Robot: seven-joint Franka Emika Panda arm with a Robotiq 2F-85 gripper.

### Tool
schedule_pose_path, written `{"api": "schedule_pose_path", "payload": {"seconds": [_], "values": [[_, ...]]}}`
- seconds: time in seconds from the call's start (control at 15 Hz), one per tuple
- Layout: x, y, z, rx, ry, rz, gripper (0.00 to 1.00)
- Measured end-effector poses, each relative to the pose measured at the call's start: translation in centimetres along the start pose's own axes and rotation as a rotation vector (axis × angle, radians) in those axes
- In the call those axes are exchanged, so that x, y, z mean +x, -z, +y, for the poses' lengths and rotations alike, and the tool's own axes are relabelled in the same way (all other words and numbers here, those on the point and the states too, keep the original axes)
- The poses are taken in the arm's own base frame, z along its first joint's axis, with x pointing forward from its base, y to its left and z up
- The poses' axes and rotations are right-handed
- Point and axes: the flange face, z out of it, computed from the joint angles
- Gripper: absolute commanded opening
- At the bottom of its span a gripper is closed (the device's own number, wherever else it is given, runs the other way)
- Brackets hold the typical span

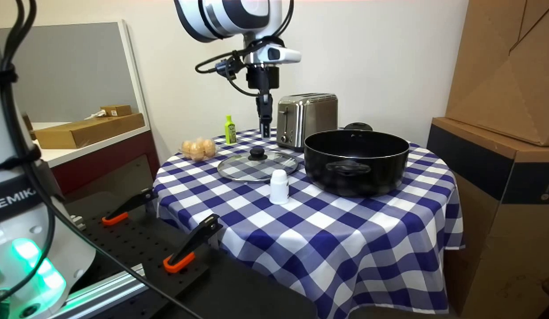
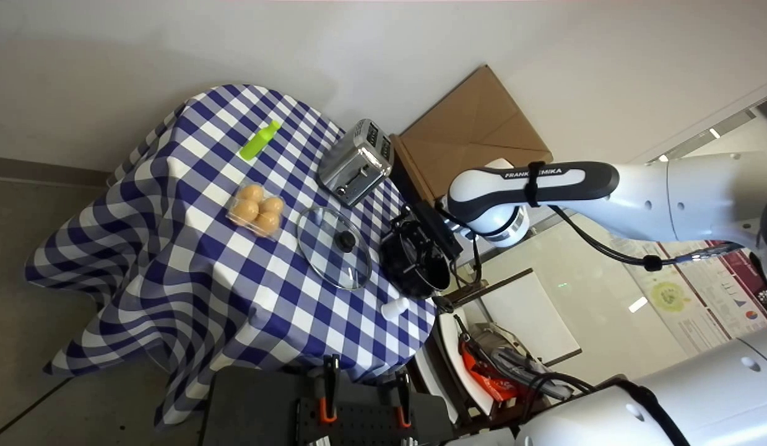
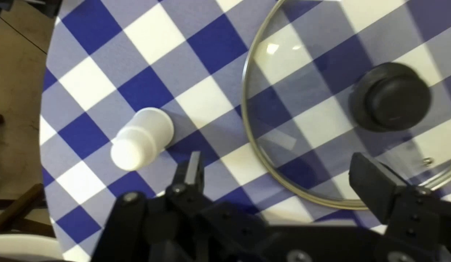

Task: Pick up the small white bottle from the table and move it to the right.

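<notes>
The small white bottle [image 1: 279, 188] stands upright on the checkered tablecloth, near the glass lid and the black pot. It also shows in an exterior view [image 2: 394, 308] beside the pot. In the wrist view the bottle [image 3: 143, 138] lies left of the fingers, apart from them. My gripper [image 3: 277, 162] is open, with nothing between its fingers. Its fingers point down, and in the wrist view part of the glass lid shows between them. In an exterior view the gripper [image 1: 265, 132] hangs above the table, in front of the toaster's left side.
The glass lid [image 3: 305, 109] with a black knob lies flat beside the bottle. A deep black pot [image 1: 358, 170] stands close by. A steel toaster [image 1: 307, 119], a pack of eggs [image 1: 198, 149] and a green bottle [image 1: 230, 130] stand farther off. Two clamps [image 1: 192, 243] hold the near edge.
</notes>
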Motion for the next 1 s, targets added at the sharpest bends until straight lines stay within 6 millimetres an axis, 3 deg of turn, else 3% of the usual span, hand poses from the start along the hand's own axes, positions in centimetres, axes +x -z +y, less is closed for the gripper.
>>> {"api": "schedule_pose_path", "payload": {"seconds": [0.27,0.53,1.0], "values": [[-6.3,5.5,-4.6,0.028,0.227,-0.004,1.00],[-11.0,10.1,-5.4,0.002,0.458,-0.033,1.00],[-12.0,16.3,-2.5,-0.035,0.746,-0.018,1.00]]}}
